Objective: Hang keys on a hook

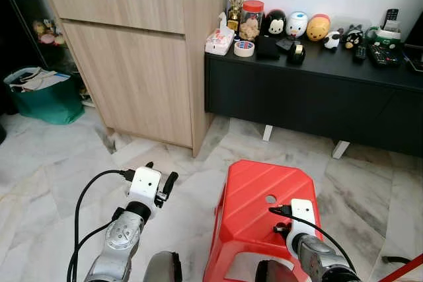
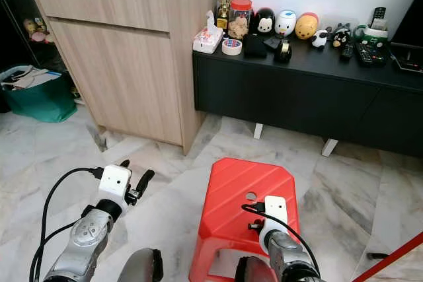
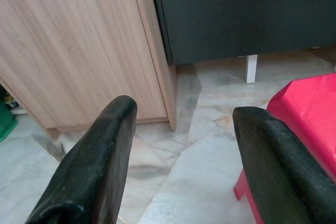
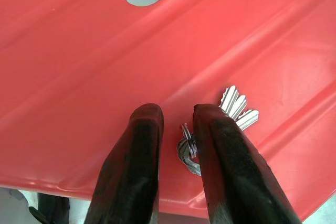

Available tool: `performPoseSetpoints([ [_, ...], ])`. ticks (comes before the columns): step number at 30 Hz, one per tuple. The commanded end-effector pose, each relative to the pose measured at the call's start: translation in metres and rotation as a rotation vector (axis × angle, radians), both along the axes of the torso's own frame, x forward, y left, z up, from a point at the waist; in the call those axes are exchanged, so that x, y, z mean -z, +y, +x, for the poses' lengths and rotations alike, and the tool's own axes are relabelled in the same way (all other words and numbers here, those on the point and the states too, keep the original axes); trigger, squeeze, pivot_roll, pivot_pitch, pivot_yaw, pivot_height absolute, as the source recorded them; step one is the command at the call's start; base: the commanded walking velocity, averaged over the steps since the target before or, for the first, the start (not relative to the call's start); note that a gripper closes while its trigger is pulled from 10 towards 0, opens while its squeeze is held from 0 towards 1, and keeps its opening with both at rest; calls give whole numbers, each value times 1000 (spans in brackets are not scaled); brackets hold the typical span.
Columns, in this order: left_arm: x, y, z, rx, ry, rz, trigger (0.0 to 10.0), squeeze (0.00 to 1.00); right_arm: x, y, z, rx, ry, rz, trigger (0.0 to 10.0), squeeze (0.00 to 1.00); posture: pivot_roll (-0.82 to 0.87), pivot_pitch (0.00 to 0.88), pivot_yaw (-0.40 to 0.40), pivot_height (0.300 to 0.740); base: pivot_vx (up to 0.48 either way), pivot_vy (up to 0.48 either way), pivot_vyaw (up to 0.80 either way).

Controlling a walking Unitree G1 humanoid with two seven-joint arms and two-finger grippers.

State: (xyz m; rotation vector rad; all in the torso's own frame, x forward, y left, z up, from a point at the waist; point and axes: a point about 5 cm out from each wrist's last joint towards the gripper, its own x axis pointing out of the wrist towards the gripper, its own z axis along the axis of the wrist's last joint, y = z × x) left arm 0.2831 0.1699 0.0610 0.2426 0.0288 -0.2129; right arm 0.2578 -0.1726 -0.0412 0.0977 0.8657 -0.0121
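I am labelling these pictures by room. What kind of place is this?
Probably a home living room: a black low console crowded with toy figures and remote controls, a wooden cabinet, a marble floor and a red stool.

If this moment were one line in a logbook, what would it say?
right pincer: closing around keys on red stool | left pincer: open, idle

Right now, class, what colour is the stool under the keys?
Red; the stool beneath the keys shows best in the right wrist view.
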Motion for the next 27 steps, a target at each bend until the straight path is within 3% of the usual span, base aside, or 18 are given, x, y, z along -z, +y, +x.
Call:
performPoseSetpoints([
  [1,5,-1,-3,21,15,27,10000,0,0,-2,0,-4,3,-12,10000,0,87,0,-40,605,0,0,0],
  [12,6,-2,-4,23,19,30,10000,0,1,-2,-2,-3,14,-15,9843,0,88,0,-39,605,0,0,0],
  [13,6,-2,-4,24,20,31,10000,0,1,-2,-2,-3,13,-15,2078,0,88,0,-39,605,0,0,0],
  [14,6,-2,-4,25,21,32,10000,0,1,-2,-2,-3,13,-15,0,0,88,0,-39,605,0,0,0],
  [27,7,-2,-4,27,25,40,10000,0,2,-3,-3,-4,19,-18,0,0,90,0,-38,605,0,0,0],
])
